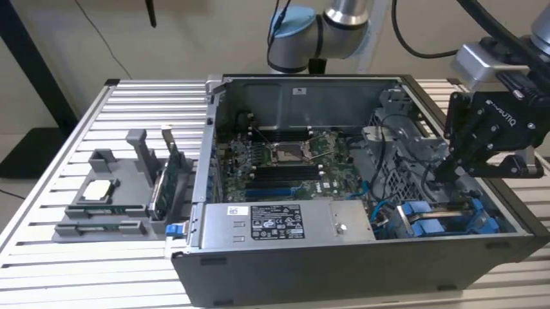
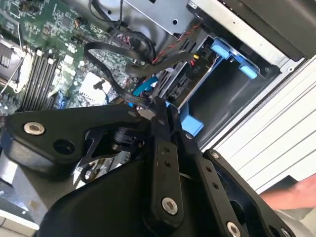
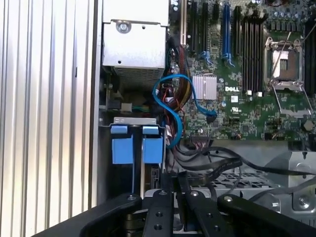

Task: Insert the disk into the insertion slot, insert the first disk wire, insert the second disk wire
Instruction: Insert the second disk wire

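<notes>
Blue plastic marks the drive bay: two bright blue carrier ends (image 3: 137,144) sit side by side in the insertion slot (image 1: 447,219), a narrow grey metal cage in the corner of the open computer case (image 1: 344,257) nearest the exterior view's right, next to the grey power-supply box (image 1: 284,222). In the exterior view the blue carriers lie flat, their long axis running along the case floor from the power supply toward the case's right wall. The disk itself is hard to make out; in the second wrist view a dark, flat body framed in blue (image 2: 197,81) sits in the bay with black and red-black wires bunched at its end, and I cannot tell whether any plug is seated. A light blue cable (image 3: 170,106) loops from the motherboard (image 1: 284,161) down beside the bay. The gripper (image 1: 447,170) hangs inside the case just above the bay, its black fingers (image 2: 163,123) drawn close together with the tips at the cable bundle; whether they pinch a wire is hidden by the fingers themselves. A grey parts tray (image 1: 112,206) rests on the slatted table (image 1: 51,270) outside the case.
</notes>
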`<state>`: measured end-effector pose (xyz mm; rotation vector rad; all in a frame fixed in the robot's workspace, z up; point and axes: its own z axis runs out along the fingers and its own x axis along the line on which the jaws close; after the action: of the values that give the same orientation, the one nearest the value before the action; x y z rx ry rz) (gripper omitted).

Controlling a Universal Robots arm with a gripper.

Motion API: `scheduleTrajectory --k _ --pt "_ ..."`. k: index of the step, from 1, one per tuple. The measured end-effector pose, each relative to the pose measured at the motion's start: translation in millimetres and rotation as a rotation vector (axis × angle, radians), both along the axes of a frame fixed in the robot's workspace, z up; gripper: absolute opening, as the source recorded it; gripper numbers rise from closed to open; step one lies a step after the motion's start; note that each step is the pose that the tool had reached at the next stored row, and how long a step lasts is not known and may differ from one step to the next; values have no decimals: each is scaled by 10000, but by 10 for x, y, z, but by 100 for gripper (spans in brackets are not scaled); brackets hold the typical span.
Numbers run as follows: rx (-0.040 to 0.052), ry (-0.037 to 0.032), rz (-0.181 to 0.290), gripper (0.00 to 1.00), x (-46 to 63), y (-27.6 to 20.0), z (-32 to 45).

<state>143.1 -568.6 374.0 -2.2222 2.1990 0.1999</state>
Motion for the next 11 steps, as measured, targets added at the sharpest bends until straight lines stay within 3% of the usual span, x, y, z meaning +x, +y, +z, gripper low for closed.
scheduleTrajectory --k 3,9,11 --pt "-22 0 -1 16 -20 -21 -16" --pt "-89 0 0 16 -44 -109 -69" --pt "-105 -37 -1 16 -45 -112 -87"
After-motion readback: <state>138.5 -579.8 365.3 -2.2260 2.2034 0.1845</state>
